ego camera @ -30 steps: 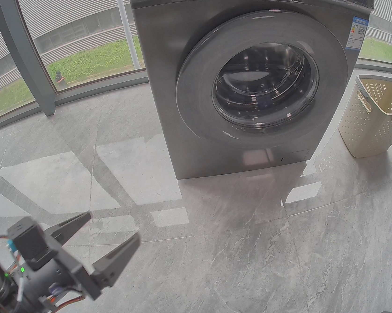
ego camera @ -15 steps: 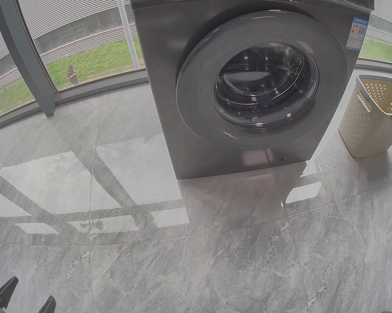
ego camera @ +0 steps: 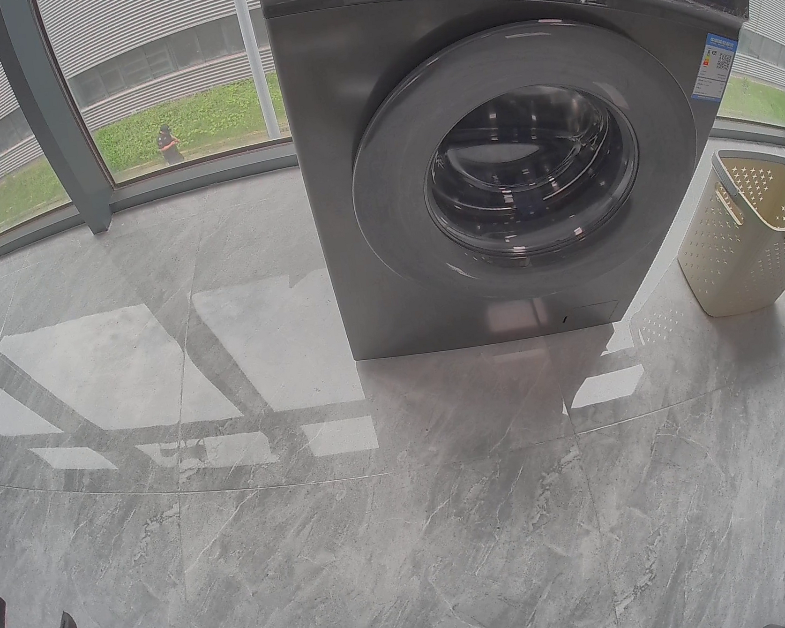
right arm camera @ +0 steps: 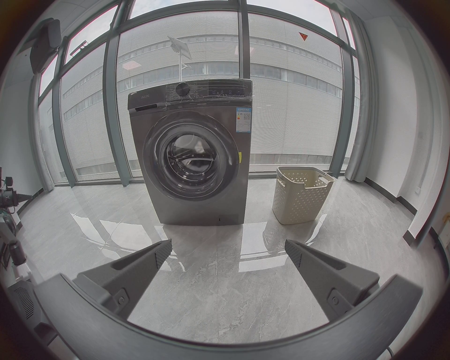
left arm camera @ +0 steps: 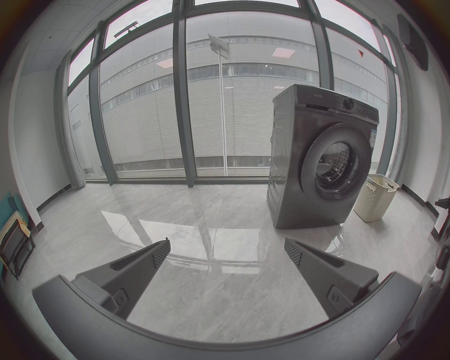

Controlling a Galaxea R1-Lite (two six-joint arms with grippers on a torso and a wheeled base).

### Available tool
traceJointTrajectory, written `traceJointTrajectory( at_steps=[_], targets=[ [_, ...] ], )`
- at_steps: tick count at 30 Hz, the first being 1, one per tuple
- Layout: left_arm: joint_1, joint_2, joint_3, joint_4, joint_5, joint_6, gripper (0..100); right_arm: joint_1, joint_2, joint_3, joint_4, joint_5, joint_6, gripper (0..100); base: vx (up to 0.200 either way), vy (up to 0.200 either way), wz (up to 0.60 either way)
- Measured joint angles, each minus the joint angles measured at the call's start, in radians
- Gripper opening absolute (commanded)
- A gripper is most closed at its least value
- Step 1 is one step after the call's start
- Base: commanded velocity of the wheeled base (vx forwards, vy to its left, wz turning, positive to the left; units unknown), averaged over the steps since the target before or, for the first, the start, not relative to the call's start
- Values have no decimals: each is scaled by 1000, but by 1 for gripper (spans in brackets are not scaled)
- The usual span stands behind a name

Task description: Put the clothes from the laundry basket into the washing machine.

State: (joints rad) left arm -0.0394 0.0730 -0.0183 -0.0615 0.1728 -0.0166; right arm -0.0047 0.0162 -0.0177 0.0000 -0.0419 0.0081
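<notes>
Jaws of left gripper [left arm camera: 226, 241] and right gripper [right arm camera: 228, 241] both wide apart, empty, well short of washing machine [ego camera: 505, 155].

Glossy grey marble-look tile floor [ego camera: 394, 556], pale veins, thin grout lines. Bright window-shaped light patches [ego camera: 106, 364] on the floor, crossed by frame shadows. Floor-to-ceiling curved glass wall [left arm camera: 140, 117] with dark grey mullions [left arm camera: 180, 93]. Outside: grass strip [ego camera: 199, 121], ribbed grey building [left arm camera: 248, 103], lamp post [left arm camera: 221, 93]. White side wall [right arm camera: 398, 117] with dark skirting [right arm camera: 382, 190]. Black box [left arm camera: 412, 35] mounted high on the wall. Daylight throughout.
</notes>
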Motion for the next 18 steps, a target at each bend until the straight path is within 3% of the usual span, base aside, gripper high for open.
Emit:
traceJointTrajectory(
  at_steps=[5, 9, 12, 18],
  targets=[
    [29, -40, 1, 21, -53, 3, 100, 0, 0, 0, 0, 0, -2, 100, 0, 0, 0],
    [32, -52, 1, 31, -121, -28, 100, 0, 0, 0, 0, 0, -1, 100, 0, 0, 0],
    [32, -57, 1, 54, -147, -31, 100, 1, 0, 0, 0, -1, 2, 100, 0, 0, 0],
    [32, -61, 1, 61, -152, -17, 100, 0, 0, 0, -17, -6, 20, 100, 0, -200, 0]
  ],
)
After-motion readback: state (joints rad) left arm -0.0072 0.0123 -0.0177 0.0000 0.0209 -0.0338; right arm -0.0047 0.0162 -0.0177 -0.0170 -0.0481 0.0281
